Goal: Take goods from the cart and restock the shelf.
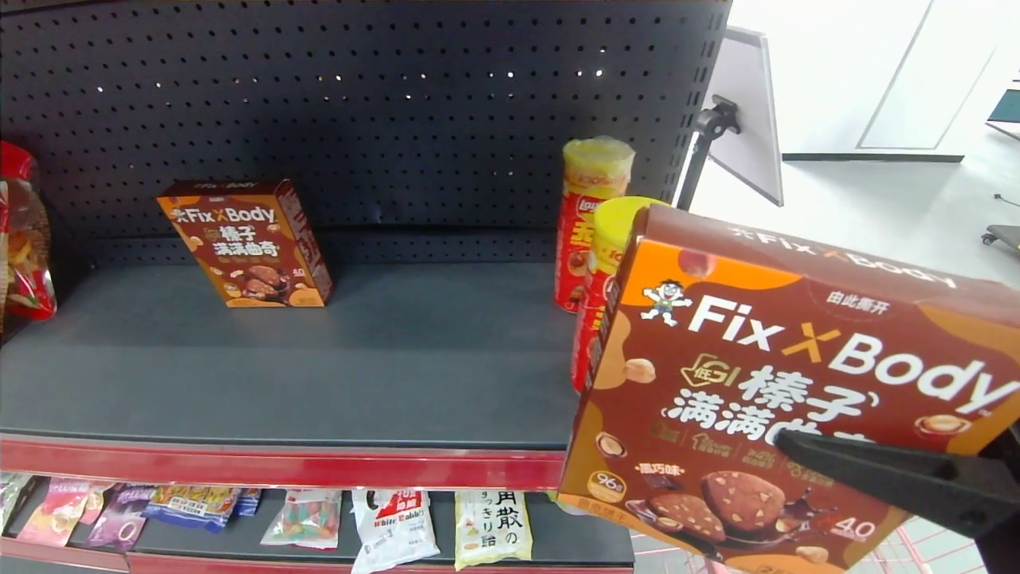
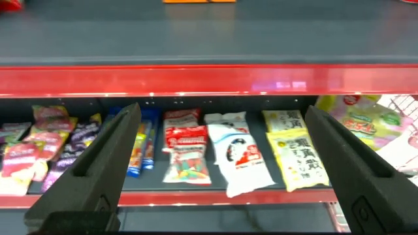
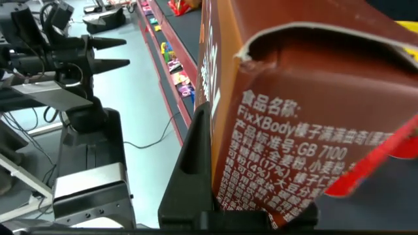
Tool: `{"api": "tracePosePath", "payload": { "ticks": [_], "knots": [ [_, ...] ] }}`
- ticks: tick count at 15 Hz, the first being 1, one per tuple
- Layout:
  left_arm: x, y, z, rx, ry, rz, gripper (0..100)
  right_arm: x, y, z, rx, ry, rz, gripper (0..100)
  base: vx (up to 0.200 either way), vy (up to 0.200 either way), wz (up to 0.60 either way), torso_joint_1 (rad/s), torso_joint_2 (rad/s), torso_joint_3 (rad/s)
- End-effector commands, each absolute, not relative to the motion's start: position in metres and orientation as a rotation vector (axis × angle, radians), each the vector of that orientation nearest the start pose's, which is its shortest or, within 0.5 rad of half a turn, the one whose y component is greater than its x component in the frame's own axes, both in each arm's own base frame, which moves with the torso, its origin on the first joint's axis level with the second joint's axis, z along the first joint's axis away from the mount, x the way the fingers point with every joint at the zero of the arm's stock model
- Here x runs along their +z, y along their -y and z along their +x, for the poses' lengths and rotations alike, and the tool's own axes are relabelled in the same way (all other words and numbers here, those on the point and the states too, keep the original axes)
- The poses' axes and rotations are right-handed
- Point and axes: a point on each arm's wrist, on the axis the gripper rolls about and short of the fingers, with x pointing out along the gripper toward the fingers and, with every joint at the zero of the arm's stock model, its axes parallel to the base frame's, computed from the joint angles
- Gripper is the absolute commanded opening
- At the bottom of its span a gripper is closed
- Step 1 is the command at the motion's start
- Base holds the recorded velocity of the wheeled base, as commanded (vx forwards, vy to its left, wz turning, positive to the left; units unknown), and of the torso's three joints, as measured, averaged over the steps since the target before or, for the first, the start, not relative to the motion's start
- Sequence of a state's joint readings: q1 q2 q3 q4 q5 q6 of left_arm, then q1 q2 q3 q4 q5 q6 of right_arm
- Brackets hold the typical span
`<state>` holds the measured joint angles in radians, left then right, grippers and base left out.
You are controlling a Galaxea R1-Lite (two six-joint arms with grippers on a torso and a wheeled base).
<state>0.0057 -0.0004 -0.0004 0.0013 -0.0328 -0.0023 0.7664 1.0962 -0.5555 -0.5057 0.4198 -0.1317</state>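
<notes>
Item: cookie box (image 1: 789,383), brown and orange, with white and yellow lettering, a cartoon figure and pictured cookies. It is tilted in front of the shelf's right end, overlapping the red front lip (image 1: 279,462).
Holder: right gripper (image 1: 801,444), clamped on the box's faces.
Left gripper (image 2: 222,114): fingers wide apart with nothing between them, facing the shelf's lower tier of sachets (image 2: 228,153).
On the shelf (image 1: 398,359): a matching box (image 1: 247,243) upright at back left, and two yellow-lidded canisters (image 1: 594,207) at the right end.
Open room: bare deck between the matching box and the canisters.
</notes>
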Motion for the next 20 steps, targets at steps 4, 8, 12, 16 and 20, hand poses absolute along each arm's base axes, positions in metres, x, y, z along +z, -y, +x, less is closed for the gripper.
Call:
{"api": "tracePosePath", "payload": {
  "ticks": [4,8,12,16,20],
  "knots": [
    [0.0753,0.0009,-0.0228,-0.026,-0.002,-0.003,100,0.236,-0.1118,0.1028,1.188,0.035,-0.124,0,0.0,0.2,0.0,0.0,0.0,0.004],
    [0.0753,0.0009,-0.0228,-0.026,-0.002,-0.003,100,0.236,-0.1118,0.1028,1.188,0.035,-0.124,0,0.0,0.2,0.0,0.001,0.0,0.002],
    [0.0753,0.0009,-0.0228,-0.026,-0.002,-0.003,100,0.236,-0.1118,0.1028,1.188,0.035,-0.124,0,0.0,0.2,0.0,0.001,0.0,-0.002],
    [0.0753,0.0009,-0.0228,-0.026,-0.002,-0.003,100,0.236,-0.1118,0.1028,1.188,0.035,-0.124,0,0.0,0.2,0.0,0.006,0.0,0.001],
    [0.0753,0.0009,-0.0228,-0.026,-0.002,-0.003,100,0.2327,-0.1107,0.1017,1.189,0.025,-0.125,0,0.0,0.2,0.0,0.001,0.0,0.004]
  ]
}}
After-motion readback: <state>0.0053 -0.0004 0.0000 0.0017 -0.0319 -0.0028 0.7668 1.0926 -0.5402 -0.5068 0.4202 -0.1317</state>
